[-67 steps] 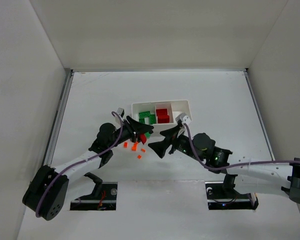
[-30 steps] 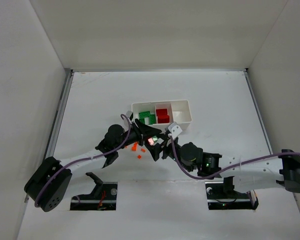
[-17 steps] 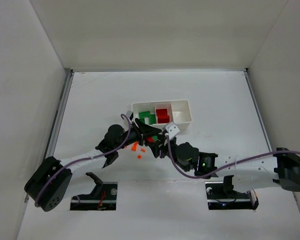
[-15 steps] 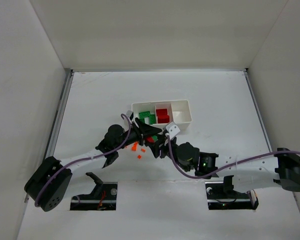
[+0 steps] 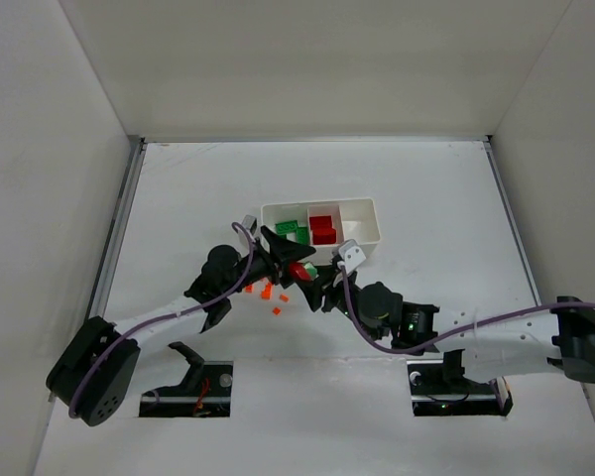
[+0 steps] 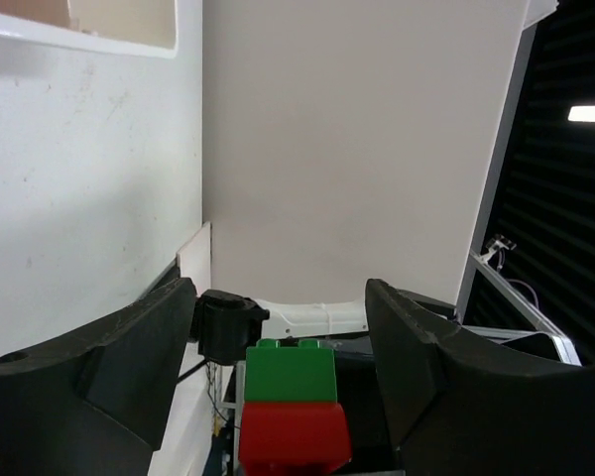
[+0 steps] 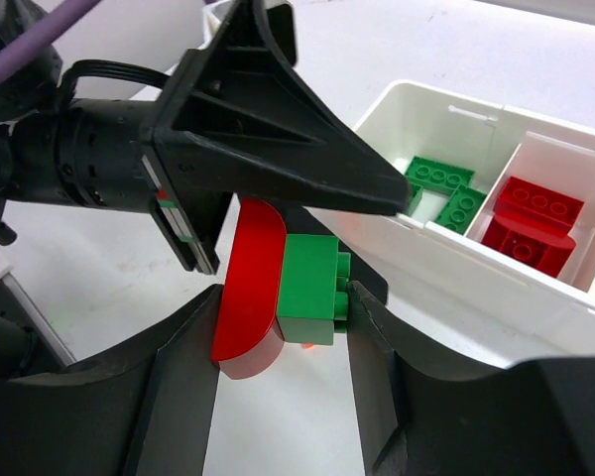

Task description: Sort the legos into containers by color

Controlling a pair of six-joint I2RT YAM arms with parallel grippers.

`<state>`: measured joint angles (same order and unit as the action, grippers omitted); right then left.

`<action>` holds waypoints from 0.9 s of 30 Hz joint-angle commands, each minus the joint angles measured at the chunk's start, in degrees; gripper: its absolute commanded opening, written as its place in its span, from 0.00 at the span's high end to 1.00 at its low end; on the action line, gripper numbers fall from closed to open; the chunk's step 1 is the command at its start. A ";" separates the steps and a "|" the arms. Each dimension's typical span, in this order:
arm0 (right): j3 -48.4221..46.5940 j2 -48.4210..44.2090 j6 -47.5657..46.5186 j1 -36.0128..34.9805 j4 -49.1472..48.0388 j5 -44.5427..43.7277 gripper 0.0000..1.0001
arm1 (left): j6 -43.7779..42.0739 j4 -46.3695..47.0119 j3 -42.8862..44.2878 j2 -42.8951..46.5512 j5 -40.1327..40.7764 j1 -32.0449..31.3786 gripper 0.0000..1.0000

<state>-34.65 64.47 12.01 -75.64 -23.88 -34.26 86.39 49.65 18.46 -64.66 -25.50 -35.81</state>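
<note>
A red lego with a rounded side, joined to a green lego (image 7: 312, 288), hangs above the table just in front of the tray, and my right gripper (image 7: 286, 299) is shut on the pair. In the top view the pair (image 5: 299, 270) sits between both arms. My left gripper (image 6: 281, 297) is open around the same pair (image 6: 296, 402), with gaps on both sides. One left finger (image 7: 278, 129) reaches over it. The white tray (image 5: 319, 204) holds green legos (image 5: 290, 230) in its left container and red ones (image 5: 323, 228) in the middle one. Orange bits (image 5: 268, 291) lie on the table.
The tray's right container (image 5: 360, 223) shows only white floor. Both arms cross close together in front of the tray's near wall (image 7: 496, 288). Raised side walls border the white table (image 5: 178, 188).
My left gripper has opened off the red-and-green pair. My right gripper has closed on the pair.
</note>
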 commanded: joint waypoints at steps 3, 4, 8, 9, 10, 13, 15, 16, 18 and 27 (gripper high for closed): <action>0.20 0.40 0.73 1.24 -2.31 -2.39 0.59 | -4.47 -1.74 -0.97 4.19 0.35 1.67 0.33; 0.20 0.57 0.82 1.41 -2.31 -2.56 0.59 | -5.17 -2.79 -1.05 4.80 0.88 1.67 0.34; 0.03 0.92 0.82 2.03 -2.31 -3.44 0.59 | -8.07 -7.54 -0.62 7.44 2.73 0.97 0.39; 0.03 1.10 0.82 2.20 -2.31 -3.44 0.59 | -8.78 -8.59 -0.44 8.06 3.17 0.79 0.39; 0.03 1.19 0.82 2.38 -2.31 -3.44 0.59 | -9.48 -9.47 -0.18 8.58 3.52 0.62 0.40; -0.24 1.54 0.82 2.38 -2.31 -3.88 0.59 | -11.15 -11.76 0.44 9.47 4.75 -0.17 0.42; -0.33 1.71 0.82 2.38 -2.23 -4.23 0.59 | -11.94 -13.25 0.70 9.91 5.63 -0.61 0.42; -0.33 1.80 0.82 2.38 -2.14 -4.41 0.59 | -12.56 -14.04 0.88 10.17 6.15 -0.96 0.43; -0.41 1.89 0.82 2.38 -2.05 -4.50 0.59 | -13.26 -14.84 0.96 10.52 6.95 -1.32 0.45; -0.59 2.33 1.26 2.38 -1.96 -4.41 0.59 | -14.32 -15.02 1.41 11.14 9.85 -2.11 0.63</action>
<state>-34.65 66.78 12.49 -73.49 -22.96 -37.32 73.97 34.87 18.04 -54.52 -17.26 -37.54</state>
